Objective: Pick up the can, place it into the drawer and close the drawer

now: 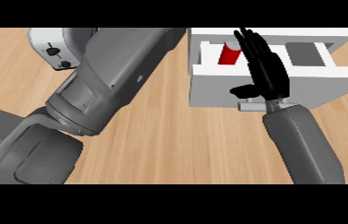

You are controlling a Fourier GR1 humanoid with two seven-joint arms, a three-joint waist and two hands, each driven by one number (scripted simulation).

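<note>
Wood grain runs across the counter (170, 144) under my view, pale and smooth. On it sits the white boxy drawer (306, 87), pulled open, with a small grey handle (250, 106) on its flat front. The red can (229, 56), a plain cylinder, lies inside the drawer's left part. My right hand (266, 73), matte black, hangs over the drawer with fingers straight and pressed together, thumb jutting left, holding nothing. My left forearm (108, 80), broad grey and slab-sided, crosses a white rounded toaster (49, 43); I cannot see its hand.
</note>
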